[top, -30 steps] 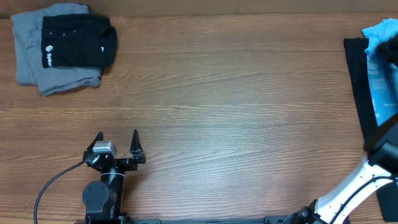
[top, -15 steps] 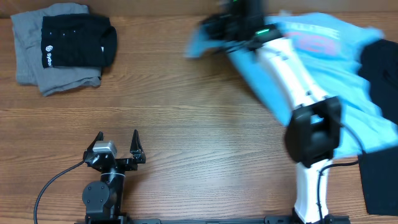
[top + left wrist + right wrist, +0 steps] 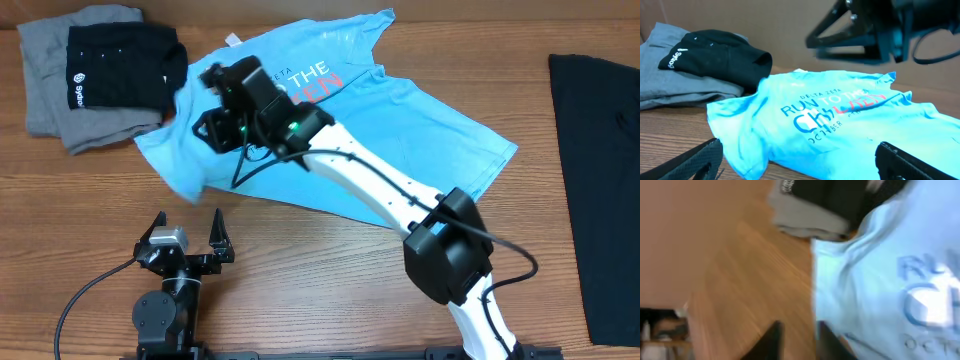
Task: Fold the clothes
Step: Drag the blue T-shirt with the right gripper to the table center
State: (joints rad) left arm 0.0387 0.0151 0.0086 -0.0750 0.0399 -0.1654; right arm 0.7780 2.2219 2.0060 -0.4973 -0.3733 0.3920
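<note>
A light blue T-shirt (image 3: 400, 130) with white and pink lettering lies spread and rumpled across the middle of the table. It also shows in the left wrist view (image 3: 840, 130) and the right wrist view (image 3: 890, 280). My right gripper (image 3: 208, 100) hovers over the shirt's left edge; its fingers (image 3: 799, 330) stand slightly apart with bare wood between them. It also shows in the left wrist view (image 3: 812, 40). My left gripper (image 3: 190, 235) is open and empty at the near edge, just short of the shirt (image 3: 797, 160).
A folded black garment (image 3: 125, 65) lies on a folded grey one (image 3: 45, 90) at the far left corner. Another black garment (image 3: 600, 180) lies flat along the right edge. The right arm (image 3: 380, 190) stretches diagonally over the shirt.
My right arm swung from the right edge across to the far left, dragging the blue T-shirt onto the middle of the table. The left arm stayed still.
</note>
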